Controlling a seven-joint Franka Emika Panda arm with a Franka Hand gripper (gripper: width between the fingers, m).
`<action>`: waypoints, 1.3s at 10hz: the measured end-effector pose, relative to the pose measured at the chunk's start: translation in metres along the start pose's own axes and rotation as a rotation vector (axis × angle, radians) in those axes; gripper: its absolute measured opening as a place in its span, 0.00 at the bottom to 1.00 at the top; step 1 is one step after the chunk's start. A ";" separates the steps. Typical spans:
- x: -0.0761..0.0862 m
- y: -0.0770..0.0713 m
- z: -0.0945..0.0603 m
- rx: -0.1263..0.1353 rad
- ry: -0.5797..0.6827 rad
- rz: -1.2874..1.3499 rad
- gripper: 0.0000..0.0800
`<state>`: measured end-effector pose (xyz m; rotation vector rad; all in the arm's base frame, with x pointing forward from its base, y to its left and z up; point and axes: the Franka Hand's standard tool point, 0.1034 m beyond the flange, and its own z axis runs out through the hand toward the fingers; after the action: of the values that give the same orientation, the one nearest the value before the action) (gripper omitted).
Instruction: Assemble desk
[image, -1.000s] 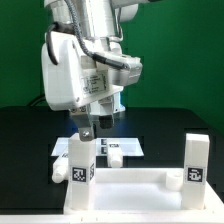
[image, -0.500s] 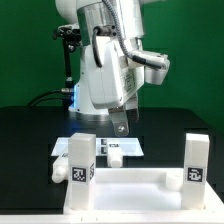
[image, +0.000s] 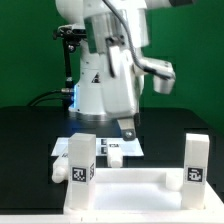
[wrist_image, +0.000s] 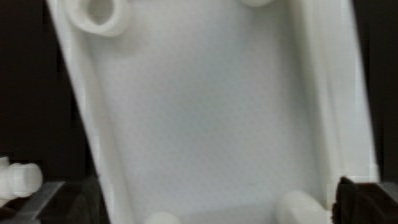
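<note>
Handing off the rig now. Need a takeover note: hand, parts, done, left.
Hand: open, empty, raised above the table.
Parts: left leg and right leg (exterior view's sides) stand upright on the tabletop. Loose leg lies left of the tabletop; a white part lies by the marker board.
Done: two legs up; tightness cannot be told.
Left: remaining legs; wrist view shows an empty socket.

A: How many desk legs are counted standing?
B: Two: one leg (image: 82, 150) and a second leg (image: 197, 150), with two tag stickers (image: 80, 172) seen on one and one on the other.
A: And panels?
B: One tabletop panel (image: 130, 188) and one marker board (image: 124, 147) are counted. Four round fittings (wrist_image: 98, 14) are made out in the wrist view, some only partly.
</note>
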<state>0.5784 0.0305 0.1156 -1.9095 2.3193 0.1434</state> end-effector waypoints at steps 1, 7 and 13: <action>-0.002 0.015 0.006 -0.012 0.008 0.007 0.81; 0.002 0.027 0.020 0.043 0.045 -0.026 0.81; 0.015 0.054 0.052 0.062 0.082 -0.068 0.81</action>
<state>0.5251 0.0350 0.0612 -1.9963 2.2773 -0.0145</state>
